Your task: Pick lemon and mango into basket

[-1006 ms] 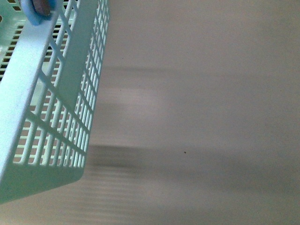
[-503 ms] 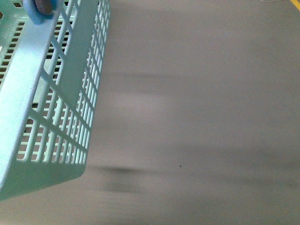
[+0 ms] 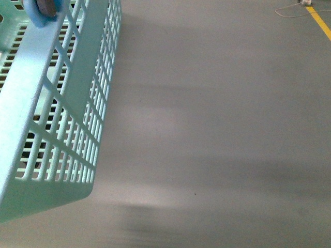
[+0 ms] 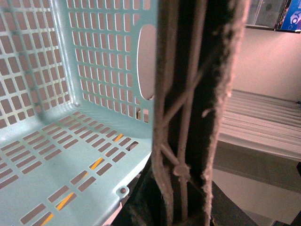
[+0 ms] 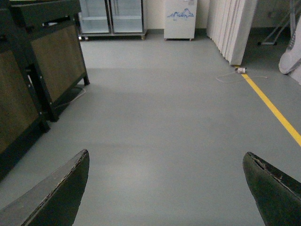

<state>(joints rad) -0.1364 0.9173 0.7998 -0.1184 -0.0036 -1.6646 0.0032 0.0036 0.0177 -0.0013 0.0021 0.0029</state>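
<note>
Light blue-green basket (image 3: 26, 103) (slotted lattice sides) tilted, at the front view's left.

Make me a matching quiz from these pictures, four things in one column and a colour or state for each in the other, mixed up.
Column one:
1. basket
2. floor line
3. floor
4. right gripper

Column two:
a. open, nothing between the fingers
b. yellow
c. grey
d. light blue-green

Pairs: 1-d, 2-b, 3-c, 4-a
</note>
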